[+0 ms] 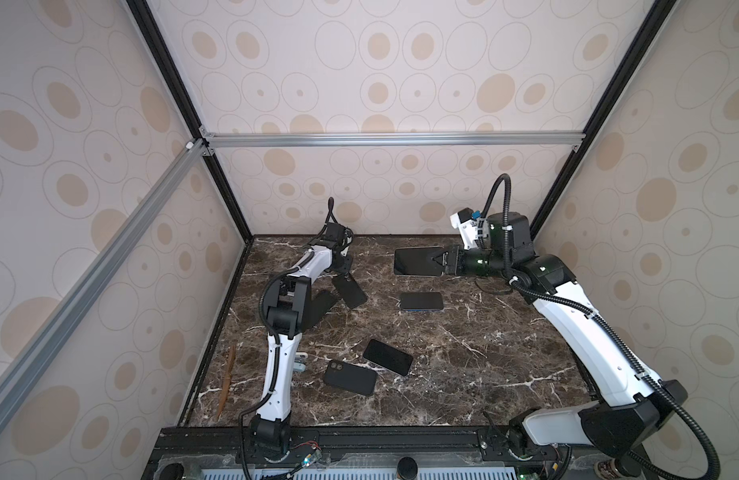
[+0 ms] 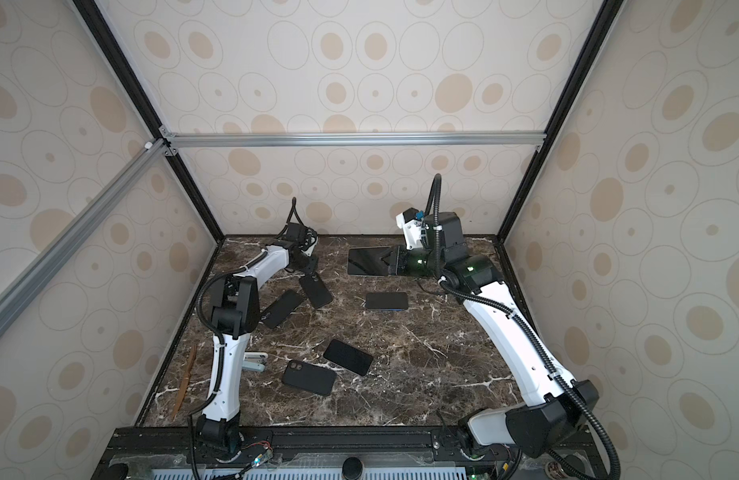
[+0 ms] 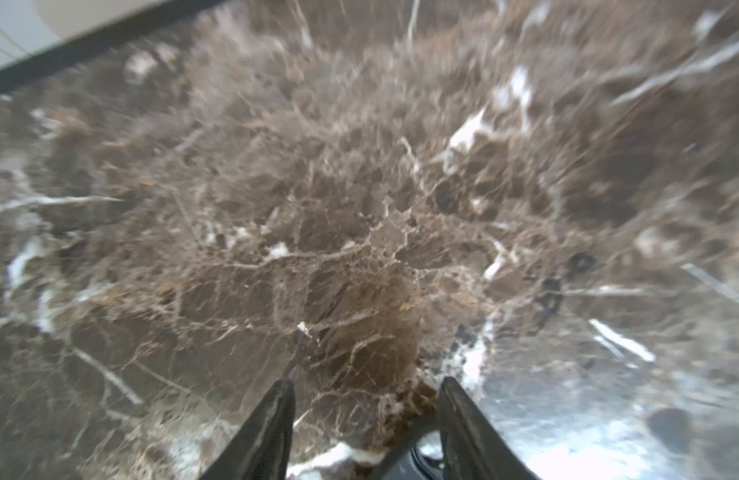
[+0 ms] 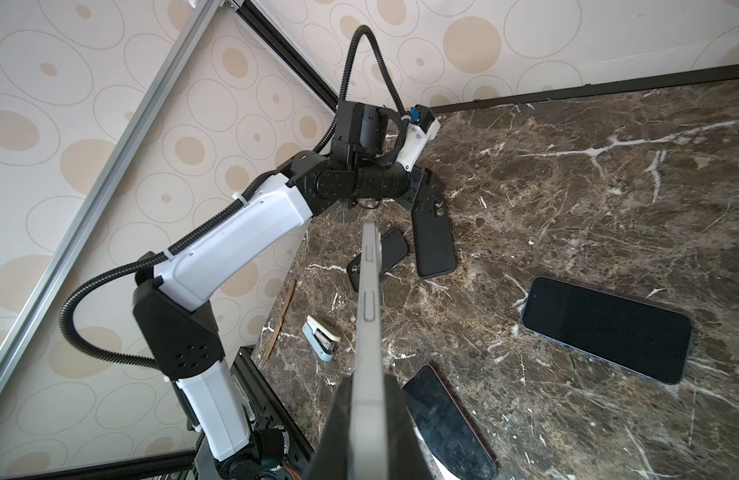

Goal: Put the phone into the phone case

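Observation:
My right gripper (image 1: 441,262) (image 4: 367,399) is shut on the phone (image 1: 415,261) (image 2: 367,262), a dark-screened slab with a silver edge (image 4: 369,307), held off the table at the back. A black phone case (image 1: 350,291) (image 2: 316,291) (image 4: 434,243) with a camera cutout lies at the back left. My left gripper (image 1: 343,270) (image 3: 365,382) (image 4: 428,189) points down at the case's far end, its jaws apart. In the left wrist view a dark edge of the case (image 3: 405,455) shows between the fingers.
A second black case (image 1: 320,305) (image 2: 280,308) lies beside the left arm. A blue-edged phone (image 1: 421,301) (image 4: 606,328) lies mid-table. A black phone (image 1: 387,356) and a black cased phone (image 1: 350,377) lie nearer the front. A stapler (image 2: 255,361) and a wooden stick (image 1: 226,382) are at the left.

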You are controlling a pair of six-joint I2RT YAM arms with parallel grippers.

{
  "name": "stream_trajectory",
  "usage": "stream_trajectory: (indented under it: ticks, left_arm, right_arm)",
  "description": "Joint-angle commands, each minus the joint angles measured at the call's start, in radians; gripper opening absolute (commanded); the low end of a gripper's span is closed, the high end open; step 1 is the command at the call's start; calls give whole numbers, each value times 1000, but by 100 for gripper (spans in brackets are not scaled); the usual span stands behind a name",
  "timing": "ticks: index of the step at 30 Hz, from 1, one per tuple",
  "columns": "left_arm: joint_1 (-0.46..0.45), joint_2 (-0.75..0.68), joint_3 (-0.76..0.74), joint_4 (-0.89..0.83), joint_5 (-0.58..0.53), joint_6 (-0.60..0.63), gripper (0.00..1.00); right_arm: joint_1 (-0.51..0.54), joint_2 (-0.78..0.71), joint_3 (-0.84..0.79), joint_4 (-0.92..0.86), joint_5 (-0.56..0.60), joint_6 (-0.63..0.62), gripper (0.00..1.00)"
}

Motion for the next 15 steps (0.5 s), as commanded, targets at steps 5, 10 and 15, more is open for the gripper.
stream_trajectory:
  ticks: [5, 10, 15]
  left_arm:
    - [5, 29, 55, -145, -24, 20, 44]
    - [6, -18, -1, -119, -17, -20, 46]
    - [6, -62, -19, -112, 7, -52, 50]
  right_arm:
    - [2, -8, 7, 39, -16, 9, 0]
    - [2, 8, 12, 32, -27, 19, 0]
    - [7, 9, 8, 36, -39, 30, 0]
